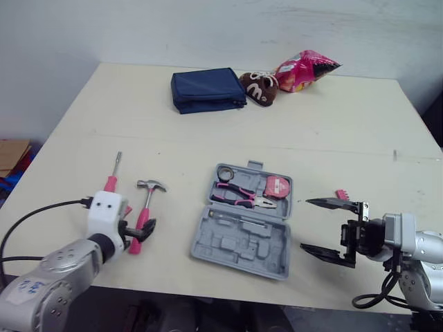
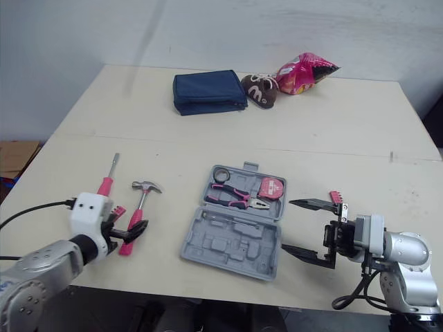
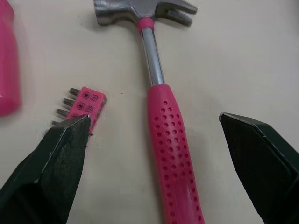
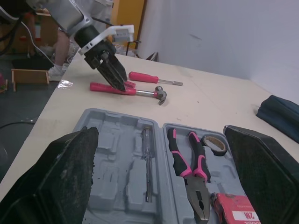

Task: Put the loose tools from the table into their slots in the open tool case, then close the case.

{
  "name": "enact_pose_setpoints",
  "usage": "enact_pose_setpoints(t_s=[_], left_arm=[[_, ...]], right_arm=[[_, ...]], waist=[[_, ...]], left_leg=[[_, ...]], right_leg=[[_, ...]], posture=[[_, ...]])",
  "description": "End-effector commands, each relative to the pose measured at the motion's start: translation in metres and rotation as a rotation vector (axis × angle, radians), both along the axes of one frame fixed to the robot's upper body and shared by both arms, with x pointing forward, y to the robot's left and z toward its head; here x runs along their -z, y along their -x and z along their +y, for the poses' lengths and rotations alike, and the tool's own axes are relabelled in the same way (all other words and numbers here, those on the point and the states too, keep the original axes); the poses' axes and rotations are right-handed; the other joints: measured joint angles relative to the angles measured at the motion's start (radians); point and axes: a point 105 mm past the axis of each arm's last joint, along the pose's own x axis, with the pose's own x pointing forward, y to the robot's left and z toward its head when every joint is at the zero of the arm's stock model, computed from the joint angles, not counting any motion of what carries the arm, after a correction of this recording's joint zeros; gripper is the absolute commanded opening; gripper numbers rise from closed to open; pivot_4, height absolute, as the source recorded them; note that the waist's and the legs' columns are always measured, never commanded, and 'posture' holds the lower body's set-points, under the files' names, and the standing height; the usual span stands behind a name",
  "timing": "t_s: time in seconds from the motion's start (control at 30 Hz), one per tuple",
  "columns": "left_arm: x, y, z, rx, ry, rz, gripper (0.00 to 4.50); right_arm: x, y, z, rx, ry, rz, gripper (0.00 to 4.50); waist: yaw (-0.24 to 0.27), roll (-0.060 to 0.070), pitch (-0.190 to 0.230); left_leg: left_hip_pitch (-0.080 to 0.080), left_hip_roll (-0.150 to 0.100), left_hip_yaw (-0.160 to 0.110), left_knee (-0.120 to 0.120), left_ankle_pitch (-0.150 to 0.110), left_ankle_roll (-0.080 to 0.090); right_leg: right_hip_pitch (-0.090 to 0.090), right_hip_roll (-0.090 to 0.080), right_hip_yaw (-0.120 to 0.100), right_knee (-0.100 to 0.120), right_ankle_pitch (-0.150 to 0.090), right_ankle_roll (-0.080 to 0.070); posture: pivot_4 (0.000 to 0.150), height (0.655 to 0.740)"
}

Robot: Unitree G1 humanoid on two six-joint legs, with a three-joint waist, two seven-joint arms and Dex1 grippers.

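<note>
Straddling the hammer (image 3: 169,140) with my left gripper (image 3: 155,119) open, right gripper (image 1: 325,225) open too; pliers (image 1: 239,197) slotted, screwdriver (image 1: 113,176) and bits (image 3: 86,101) loose, case (image 1: 239,242) unshut

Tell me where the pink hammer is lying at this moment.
In the head views the hammer lies on the robot's left, between the pink screwdriver and the open tool case, its handle between the open fingers of the left gripper.
</note>
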Motion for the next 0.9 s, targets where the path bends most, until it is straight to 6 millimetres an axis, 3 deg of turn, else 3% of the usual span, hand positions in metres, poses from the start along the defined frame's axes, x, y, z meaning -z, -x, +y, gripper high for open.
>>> enact_pose_setpoints(t_s=[0.03,0.33,0.43,0.57,0.67,0.77,0.9], left_arm=[[0.003,-0.006,-0.008,-0.021,-0.006,0.000,4.46],[0.024,-0.010,-0.015,-0.028,-0.022,0.089,4.46],[0.039,-0.001,-0.014,-0.017,-0.054,0.173,3.60],[0.057,0.018,-0.001,-0.054,-0.091,0.242,1.85],[0.058,0.018,0.004,-0.087,-0.086,0.226,0.66],[0.048,0.005,0.004,-0.102,-0.058,0.120,0.57],[0.011,-0.019,-0.008,-0.009,0.027,-0.141,0.57]], right_arm=[[-0.008,0.002,0.006,-0.010,-0.013,-0.039,4.50],[-0.013,0.001,0.010,0.019,-0.022,-0.060,4.50],[-0.013,-0.001,0.009,0.037,-0.016,-0.071,4.50],[-0.012,-0.007,0.005,0.063,-0.002,-0.094,4.50],[-0.011,-0.011,0.002,0.069,0.002,-0.097,4.50],[-0.009,-0.013,-0.002,0.079,0.007,-0.097,4.50],[-0.008,-0.009,-0.006,0.087,0.014,-0.101,4.50]], waist=[[0.001,0.000,0.000],[0.015,0.000,0.000],[0.022,0.001,-0.001],[0.016,0.009,-0.005],[0.010,0.016,-0.010],[0.005,0.019,-0.012],[0.013,0.019,-0.012]], left_leg=[[0.000,0.000,0.000,0.000,0.000,0.000],[0.000,0.000,0.000,0.002,0.000,-0.001],[0.001,0.000,0.000,0.002,-0.001,-0.001],[0.001,0.000,0.001,0.002,-0.003,-0.001],[0.002,0.001,0.003,0.002,-0.005,0.000],[0.003,0.001,0.002,0.002,-0.004,0.000],[0.003,0.001,0.001,0.002,-0.004,0.005]], right_leg=[[0.000,0.000,0.000,0.000,0.000,0.000],[0.001,0.000,0.000,0.000,0.000,0.000],[0.001,0.000,0.000,0.000,0.000,0.000],[0.002,0.000,0.002,-0.002,0.000,0.000],[0.003,0.000,0.002,-0.003,0.000,0.000],[0.003,0.001,0.002,-0.003,0.000,0.000],[0.002,0.001,0.002,-0.001,0.000,-0.001]], posture=[[0.150,0.7400],[0.150,0.7400],[0.150,0.7400],[0.150,0.7400],[0.150,0.7400],[0.150,0.7400],[0.150,0.7400]])
